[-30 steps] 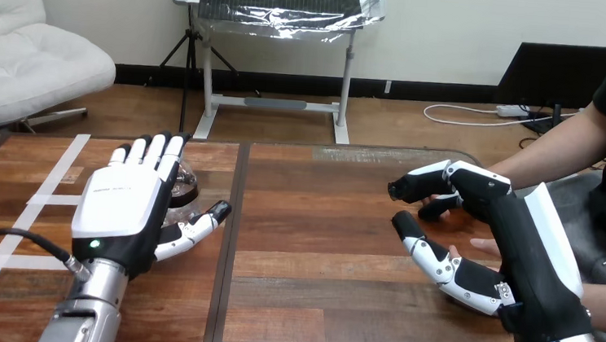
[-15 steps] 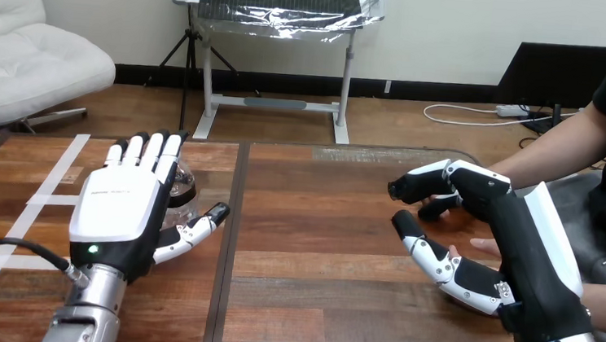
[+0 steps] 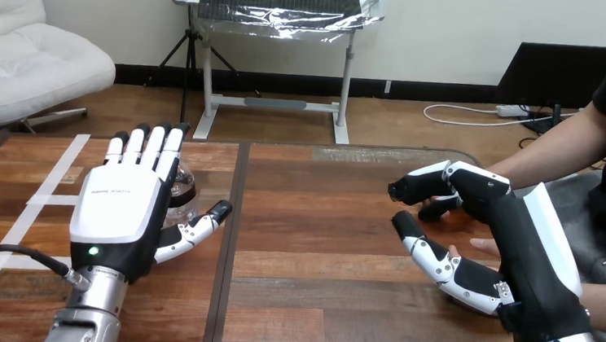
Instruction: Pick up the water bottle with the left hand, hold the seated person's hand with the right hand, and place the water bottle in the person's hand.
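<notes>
Worktop (image 3: 314, 302), wood, with a dark seam running just to the right of the left hand.

Containers: one water bottle (image 3: 185, 188), clear. It stood upright on the worktop directly beyond the left hand's palm, mostly hidden by it. A rounded shoulder and a strip of its side showed past the hand's right edge, above the thumb. Contents could not be made out. Contact between bottle and palm could not be told.

Left hand (image 3: 121, 206): wide. Its fingers were straight and together, pointing away across the worktop, with the white back facing the camera and the thumb angled out to the right. It held nothing.

Right hand (image 3: 523, 237): turned on edge, with the palm facing left. The person's hands (image 3: 480, 245) lay just behind that palm and were largely covered, with only slivers showing at the palm's left edge. Whether the right hand gripped either could not be told.

Bottle and person's hands sat well apart.

Count: one bottle, two robot hands, two person's hands. White tape (image 3: 51, 198) lay left of the left hand, one long strip and two short cross strips.
</notes>
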### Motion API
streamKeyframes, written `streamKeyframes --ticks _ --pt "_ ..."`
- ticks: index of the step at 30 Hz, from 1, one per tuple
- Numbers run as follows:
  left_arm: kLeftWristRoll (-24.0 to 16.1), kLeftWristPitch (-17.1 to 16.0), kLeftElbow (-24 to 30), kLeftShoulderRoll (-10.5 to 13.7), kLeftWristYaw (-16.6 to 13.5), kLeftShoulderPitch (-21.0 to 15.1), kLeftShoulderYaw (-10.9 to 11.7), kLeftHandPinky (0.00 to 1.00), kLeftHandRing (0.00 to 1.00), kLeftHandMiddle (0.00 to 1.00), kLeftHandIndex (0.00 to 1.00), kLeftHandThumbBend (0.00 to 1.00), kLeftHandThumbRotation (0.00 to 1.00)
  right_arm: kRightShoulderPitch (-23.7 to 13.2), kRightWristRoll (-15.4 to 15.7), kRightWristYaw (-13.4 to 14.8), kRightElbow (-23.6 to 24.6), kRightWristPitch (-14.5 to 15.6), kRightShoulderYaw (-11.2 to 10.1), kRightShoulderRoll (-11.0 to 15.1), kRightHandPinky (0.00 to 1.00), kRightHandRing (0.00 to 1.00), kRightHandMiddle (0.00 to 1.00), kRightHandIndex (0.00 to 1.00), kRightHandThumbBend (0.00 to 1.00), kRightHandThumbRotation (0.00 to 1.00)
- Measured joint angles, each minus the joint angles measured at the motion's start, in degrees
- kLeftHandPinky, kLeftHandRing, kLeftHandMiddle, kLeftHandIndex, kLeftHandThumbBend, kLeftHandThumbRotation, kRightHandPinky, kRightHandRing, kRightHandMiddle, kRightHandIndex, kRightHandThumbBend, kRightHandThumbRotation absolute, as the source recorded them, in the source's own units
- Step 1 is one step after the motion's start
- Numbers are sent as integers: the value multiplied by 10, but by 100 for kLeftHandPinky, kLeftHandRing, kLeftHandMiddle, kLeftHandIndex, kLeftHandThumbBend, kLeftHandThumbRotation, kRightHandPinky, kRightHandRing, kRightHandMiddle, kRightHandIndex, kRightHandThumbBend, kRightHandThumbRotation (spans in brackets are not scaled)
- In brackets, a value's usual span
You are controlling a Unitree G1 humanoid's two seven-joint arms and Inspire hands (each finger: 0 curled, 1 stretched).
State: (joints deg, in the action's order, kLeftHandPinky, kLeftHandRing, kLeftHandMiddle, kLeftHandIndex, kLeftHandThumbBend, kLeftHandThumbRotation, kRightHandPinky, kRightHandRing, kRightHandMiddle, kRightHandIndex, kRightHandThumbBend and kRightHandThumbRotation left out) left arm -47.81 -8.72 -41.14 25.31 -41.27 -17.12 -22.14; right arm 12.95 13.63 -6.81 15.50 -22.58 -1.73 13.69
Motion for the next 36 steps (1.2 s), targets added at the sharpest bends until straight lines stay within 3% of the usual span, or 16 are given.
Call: streamKeyframes --ticks 7,28,36 --pt "0 -9 -3 -1 -2 0 0 100 100 100 100 55 100 0 2 0 0 3 0 0 51 62 61 56 40 0" --pt "-12 -30 -52 -5 -55 -14 -7 100 100 100 100 56 100 0 5 0 0 3 6 0 52 63 62 56 40 0" --pt "-15 -30 -62 -6 -61 -19 -10 100 100 100 100 57 100 0 4 0 0 3 7 0 52 63 62 56 40 0"
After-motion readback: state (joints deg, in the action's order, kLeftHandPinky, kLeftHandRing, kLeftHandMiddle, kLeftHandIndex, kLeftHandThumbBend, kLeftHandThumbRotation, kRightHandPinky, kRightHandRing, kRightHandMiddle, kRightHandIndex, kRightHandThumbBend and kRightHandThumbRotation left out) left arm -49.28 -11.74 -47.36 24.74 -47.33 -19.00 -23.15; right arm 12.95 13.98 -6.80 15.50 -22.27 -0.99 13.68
